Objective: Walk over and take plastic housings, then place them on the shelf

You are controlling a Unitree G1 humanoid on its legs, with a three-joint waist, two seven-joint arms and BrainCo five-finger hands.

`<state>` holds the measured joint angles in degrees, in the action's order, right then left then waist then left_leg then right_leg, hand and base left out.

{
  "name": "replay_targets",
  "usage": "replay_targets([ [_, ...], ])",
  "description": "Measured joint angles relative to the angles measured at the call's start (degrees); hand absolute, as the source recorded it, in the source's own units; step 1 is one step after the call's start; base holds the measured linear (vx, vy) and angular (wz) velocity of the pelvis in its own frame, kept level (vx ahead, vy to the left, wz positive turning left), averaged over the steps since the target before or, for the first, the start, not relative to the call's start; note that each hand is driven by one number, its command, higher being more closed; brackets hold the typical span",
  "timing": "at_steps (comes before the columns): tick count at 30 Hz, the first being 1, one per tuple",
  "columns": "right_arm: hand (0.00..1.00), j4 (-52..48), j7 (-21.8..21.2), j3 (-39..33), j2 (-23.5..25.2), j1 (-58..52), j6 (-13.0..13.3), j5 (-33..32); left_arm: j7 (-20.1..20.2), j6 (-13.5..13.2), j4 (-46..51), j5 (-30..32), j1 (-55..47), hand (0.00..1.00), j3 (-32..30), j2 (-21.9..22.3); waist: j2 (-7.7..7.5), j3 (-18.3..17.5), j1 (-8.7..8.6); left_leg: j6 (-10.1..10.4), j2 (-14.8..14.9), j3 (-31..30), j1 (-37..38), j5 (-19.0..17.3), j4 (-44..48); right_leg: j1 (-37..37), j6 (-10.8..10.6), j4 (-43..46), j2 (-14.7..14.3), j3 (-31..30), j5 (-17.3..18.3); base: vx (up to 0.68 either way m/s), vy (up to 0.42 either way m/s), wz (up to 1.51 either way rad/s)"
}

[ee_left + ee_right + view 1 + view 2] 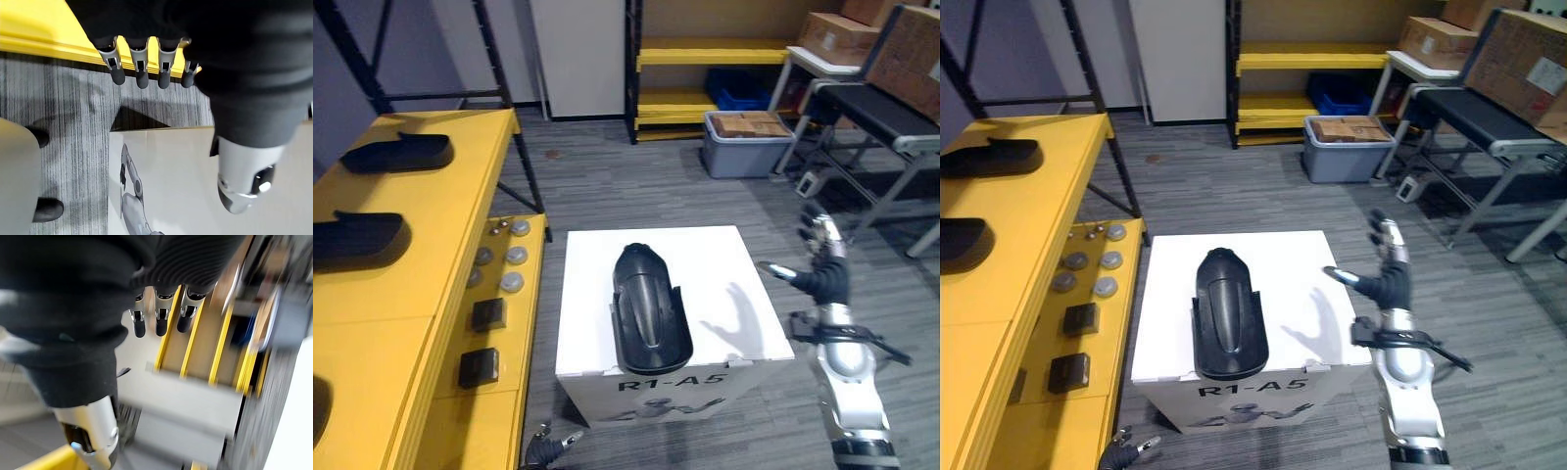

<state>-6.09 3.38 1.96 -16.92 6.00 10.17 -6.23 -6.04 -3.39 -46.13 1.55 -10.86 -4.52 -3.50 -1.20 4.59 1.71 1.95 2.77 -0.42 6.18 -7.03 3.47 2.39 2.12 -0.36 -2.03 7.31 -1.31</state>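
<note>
The long black plastic housing lies on the white cardboard box, pointing 12 to 6 o'clock; the wide-open right hand has it at 9 o'clock; the open, empty left hand hangs at its 7 o'clock.

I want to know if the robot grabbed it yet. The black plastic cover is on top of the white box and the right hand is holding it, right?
Not quite. The black plastic cover is on top of the white box, but the right hand holds nothing: its fingers are open in the air beside the box, as the left eye view shows.
</note>
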Motion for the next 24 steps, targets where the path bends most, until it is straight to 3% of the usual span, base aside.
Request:
replay_targets([
  [3, 0.0, 5.55, -0.12, 2.95, 2.93, 1.08, -0.7, 4.0, -0.12, -0.36, 0.01, -0.26, 0.18, 0.0, 0.12, 0.26, 0.1, 0.17, 0.75, -0.61, -0.27, -1.36, -0.39, 0.42, -0.59, 0.93, -0.08, -2.42, 0.13, 1.12, -1.61, -0.1, 0.016, 0.21],
  [6, 0.0, 9.78, 0.28, 3.48, 5.9, 1.1, -3.16, 11.67, -0.44, -0.39, 0.03, -0.25, 0.26, 0.0, 0.24, 0.35, 0.37, 0.34, 1.21, -0.63, -0.25, -1.47, -0.4, 0.47, -0.76, 1.43, -0.14, -3.41, 0.08, 1.32, -2.08, -0.03, 0.01, 0.04],
  [11, 0.0, 16.69, 3.98, 1.43, 10.18, 1.1, -9.57, 25.38, -0.99, 0.14, -0.03, -0.19, 0.42, 0.0, 0.73, 0.64, 0.7, 0.55, 0.73, -0.37, -0.18, -2.89, -0.95, 0.91, -1.34, 1.41, -0.02, -4.46, -0.07, 2.94, -2.41, 0.04, -0.006, 0.12],
  [18, 0.0, 26.38, 8.41, -4.55, 13.51, 3.94, -14.61, 32.62, -1.25, 0.95, -0.02, -0.12, 1.4, 0.0, 1.76, 1.25, 1.22, 1.19, 2.05, -0.38, -0.32, -3.19, -1.09, 1.05, -1.29, 1.38, -0.21, -4.48, 0.1, 3.53, -2.29, 0.04, 0.016, 0.04],
  [19, 1.0, 27.73, 8.94, -5.17, 13.53, 5.21, -15.07, 32.6, -1.25, 1.04, -0.02, -0.14, 1.43, 0.0, 1.83, 1.25, 1.19, 1.24, 2.01, -0.51, -0.54, -3.43, -1.17, 1.18, -1.29, 1.4, -0.23, -4.48, 0.24, 3.77, -2.28, -0.02, 0.021, 0.1],
  [24, 1.0, 32.95, 9.83, -8.71, 13.3, 9.68, -15.35, 32.51, -1.23, 1.38, -0.02, -0.13, 1.68, 0.0, 2.93, 1.1, 1.0, 1.33, 2.14, -0.68, -0.88, -4.7, -1.73, 1.86, -1.82, 1.26, -0.3, -4.52, 0.71, 4.62, -2.31, -0.05, 0.013, 0.14],
])
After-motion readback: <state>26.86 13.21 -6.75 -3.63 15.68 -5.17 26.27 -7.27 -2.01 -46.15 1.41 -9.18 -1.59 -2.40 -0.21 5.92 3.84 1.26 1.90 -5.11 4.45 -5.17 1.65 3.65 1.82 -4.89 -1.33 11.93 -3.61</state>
